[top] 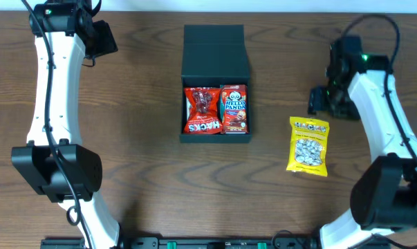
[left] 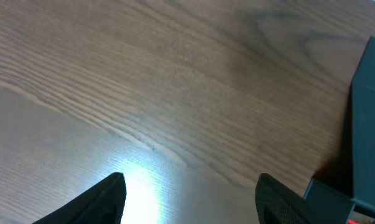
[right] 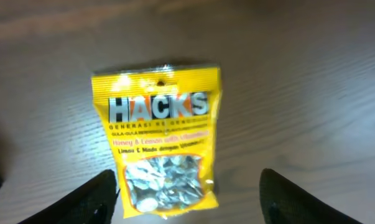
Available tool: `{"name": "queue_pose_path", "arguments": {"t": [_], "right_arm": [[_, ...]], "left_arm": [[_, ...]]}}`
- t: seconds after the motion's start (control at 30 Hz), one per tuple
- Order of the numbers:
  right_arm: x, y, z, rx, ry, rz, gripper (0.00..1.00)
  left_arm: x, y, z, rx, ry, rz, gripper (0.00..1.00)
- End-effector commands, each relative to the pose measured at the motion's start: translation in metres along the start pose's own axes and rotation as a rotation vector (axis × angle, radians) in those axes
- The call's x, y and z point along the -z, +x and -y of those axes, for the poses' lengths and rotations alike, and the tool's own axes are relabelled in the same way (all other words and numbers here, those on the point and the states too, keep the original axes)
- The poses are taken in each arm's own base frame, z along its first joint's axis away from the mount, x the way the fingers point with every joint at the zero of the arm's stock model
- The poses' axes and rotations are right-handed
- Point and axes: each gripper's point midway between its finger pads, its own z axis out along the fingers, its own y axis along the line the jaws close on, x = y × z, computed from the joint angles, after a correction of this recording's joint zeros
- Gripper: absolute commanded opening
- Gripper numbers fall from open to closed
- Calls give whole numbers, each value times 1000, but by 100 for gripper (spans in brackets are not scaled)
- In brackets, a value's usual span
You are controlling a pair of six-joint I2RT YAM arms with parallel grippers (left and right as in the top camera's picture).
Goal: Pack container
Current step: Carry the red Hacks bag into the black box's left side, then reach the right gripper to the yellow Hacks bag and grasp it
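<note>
The container (top: pixel 182 111) sat near the middle of the wooden tabletop (top: pixel 125 138), toward its far edge. Its lid (top: pixel 215 52) stood open behind it and the shallow tray faced up. Inside, two snack packs lay side by side and filled the width of the tray. A red Hacks pack (top: pixel 202 111) was on the left and a Hello Panda pack (top: pixel 234 108) was touching it on the right. A yellow Hacks pack (top: pixel 308 146) lay flat on the tabletop to the right of the container and well apart from it, printed face up. The left arm (top: pixel 52 104) reached along the left side of the tabletop, its wrist near the far left corner and well away from the container. In the left wrist view the left jaws stood apart with nothing between them. Their dark fingertips (left: pixel 109 199) hung over bare wood, and a corner of the container (left: pixel 369 124) showed at the right edge. The right arm (top: pixel 384 104) was bent over the right side, its wrist just beyond the yellow Hacks pack (right: pixel 161 149). In the right wrist view the right jaws were spread wide, one fingertip (right: pixel 100 199) on each side of the pack's lower half. They held nothing, and they were clear of the tabletop.
</note>
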Motion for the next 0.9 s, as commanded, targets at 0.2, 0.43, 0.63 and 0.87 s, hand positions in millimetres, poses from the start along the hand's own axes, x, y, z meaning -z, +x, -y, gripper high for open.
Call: {"name": "queue_pose_path", "arguments": {"t": [0.2, 0.43, 0.63, 0.87], "right_arm": [[-56, 43, -24, 42, -92, -94, 70], [-73, 47, -25, 35, -92, -81, 66], [-83, 49, -25, 35, -88, -83, 45], [-100, 55, -27, 26, -80, -138, 2]], "left_arm": [[-3, -1, -2, 2, -2, -1, 68], [-3, -1, -2, 2, -2, 0, 68], [-3, -1, -2, 2, -2, 0, 68], [-3, -1, -2, 2, -2, -1, 68]]}}
